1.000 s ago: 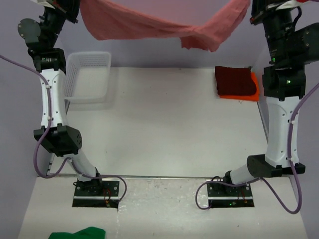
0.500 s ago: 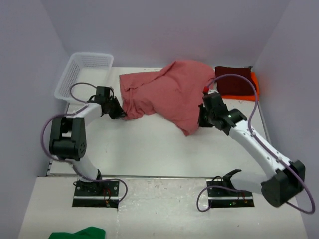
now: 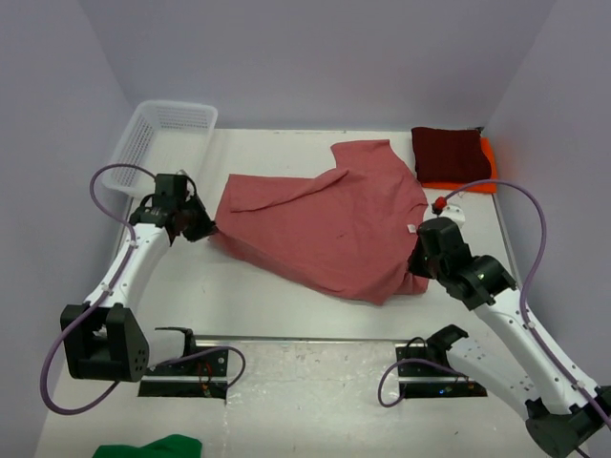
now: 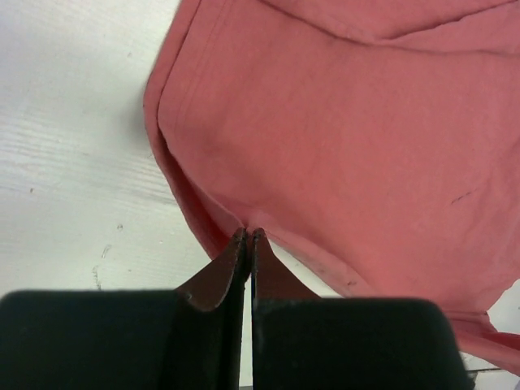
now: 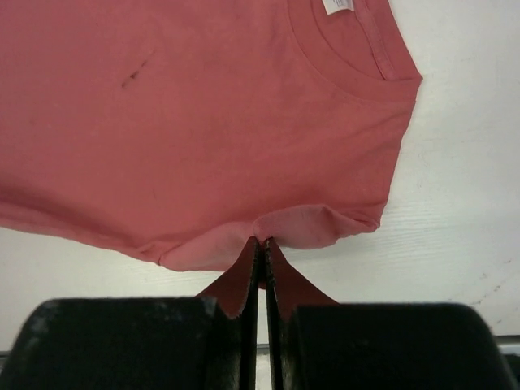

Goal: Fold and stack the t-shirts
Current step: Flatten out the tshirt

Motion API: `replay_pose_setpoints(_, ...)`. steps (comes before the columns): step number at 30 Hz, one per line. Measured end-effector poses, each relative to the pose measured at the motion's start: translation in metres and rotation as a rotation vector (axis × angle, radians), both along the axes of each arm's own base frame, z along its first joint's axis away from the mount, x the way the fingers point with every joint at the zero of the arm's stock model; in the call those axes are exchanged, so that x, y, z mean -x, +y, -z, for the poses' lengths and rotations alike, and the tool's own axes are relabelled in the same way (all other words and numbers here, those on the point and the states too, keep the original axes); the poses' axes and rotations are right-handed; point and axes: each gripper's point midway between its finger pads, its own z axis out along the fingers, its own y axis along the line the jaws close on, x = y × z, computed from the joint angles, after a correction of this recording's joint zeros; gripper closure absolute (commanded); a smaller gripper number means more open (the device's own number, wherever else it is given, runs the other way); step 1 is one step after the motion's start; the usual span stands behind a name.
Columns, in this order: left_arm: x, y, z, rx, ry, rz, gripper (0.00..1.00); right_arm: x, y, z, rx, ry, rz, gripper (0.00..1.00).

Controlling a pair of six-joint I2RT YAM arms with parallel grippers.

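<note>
The rose t-shirt (image 3: 329,221) lies spread on the table's middle, the back side of its body folded over. My left gripper (image 3: 205,227) is shut on its left edge; in the left wrist view (image 4: 249,236) the fingertips pinch the hem of the shirt (image 4: 341,122). My right gripper (image 3: 418,277) is shut on the shirt's right edge near the collar; in the right wrist view (image 5: 262,240) the tips pinch a fold of the shirt (image 5: 203,106). The dark maroon t-shirt (image 3: 447,154) lies folded on the folded orange t-shirt (image 3: 485,168) at the back right.
A white mesh basket (image 3: 160,143) stands at the back left. A green cloth (image 3: 153,447) lies at the near edge, in front of the arm bases. Walls close in the table at left, back and right.
The shirt has come down from the air and now lies spread with its near edge held up. Both grippers have pulled outward and nearer, the left one to the left, the right one to the front right.
</note>
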Motion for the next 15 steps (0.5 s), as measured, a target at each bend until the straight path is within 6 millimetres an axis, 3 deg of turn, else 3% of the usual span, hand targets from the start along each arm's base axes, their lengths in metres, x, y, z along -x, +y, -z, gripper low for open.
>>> replay_pose_setpoints(3, 0.012, 0.001, 0.010, -0.005, 0.028, -0.003, 1.00, 0.004, -0.002, 0.004, 0.011, 0.016, 0.003, 1.00)
replay_pose_setpoints(9, 0.041, 0.008, 0.041, -0.041, 0.124, -0.008, 1.00, 0.001, -0.008, -0.005, 0.031, -0.017, 0.028, 1.00)
replay_pose_setpoints(15, 0.045, 0.016, 0.032, -0.082, 0.096, -0.018, 1.00, -0.005, -0.011, -0.015, 0.050, -0.038, 0.043, 1.00)
